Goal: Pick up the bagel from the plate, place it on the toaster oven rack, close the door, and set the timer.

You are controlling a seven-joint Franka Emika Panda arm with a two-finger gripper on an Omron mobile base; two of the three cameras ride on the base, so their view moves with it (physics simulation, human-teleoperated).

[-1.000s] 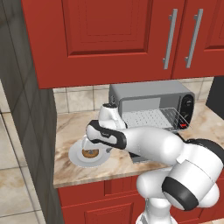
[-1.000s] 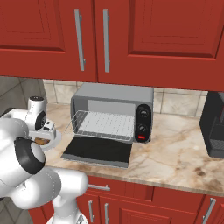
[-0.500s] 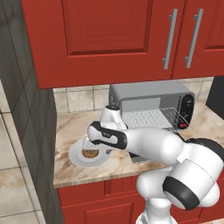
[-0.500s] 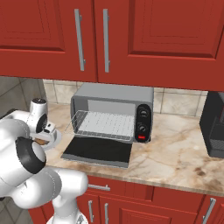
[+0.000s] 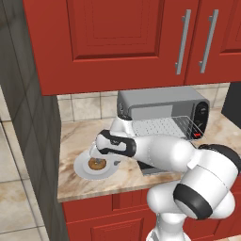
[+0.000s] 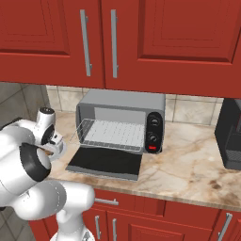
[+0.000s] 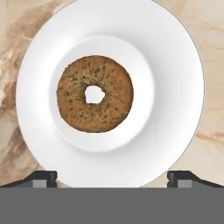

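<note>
Hand view looks straight down on the bagel [image 7: 95, 93], which lies flat in the well of the plate [image 7: 175, 57], a little off the plate's centre. The two dark fingertips [image 7: 40, 178] stand wide apart at the bottom of that view, nothing between them: the gripper [image 7: 112, 179] is open and empty. The bagel sits above the line joining the tips and left of their midpoint, so it is ahead of the claw and not yet bracketed. Being a ring, it has no long axis; any jaw angle across its width should serve.

Left base view: the gripper [image 5: 100, 151] hangs over the plate [image 5: 83, 170] with the bagel [image 5: 97, 164] just beneath it, no contact visible. The plate rests on the marble counter [image 5: 75, 134] near its left end, beside the toaster oven [image 5: 157, 104].

Judgement: the coming move is a small shift forward to centre the jaws over the ring, then a straight descent. The plate rim is shallow and the tips should land inside it, though the opening looks close to the width of the plate's well.

Right base view: the door [image 6: 104, 162] is folded down flat on the counter and the rack [image 6: 113, 133] is drawn partly out over it, bare. Control knobs [image 6: 153, 129] sit on the right panel. Red cabinets [image 6: 155, 42] hang above; the lowered door lies between plate and rack, so the carry should pass over it.
</note>
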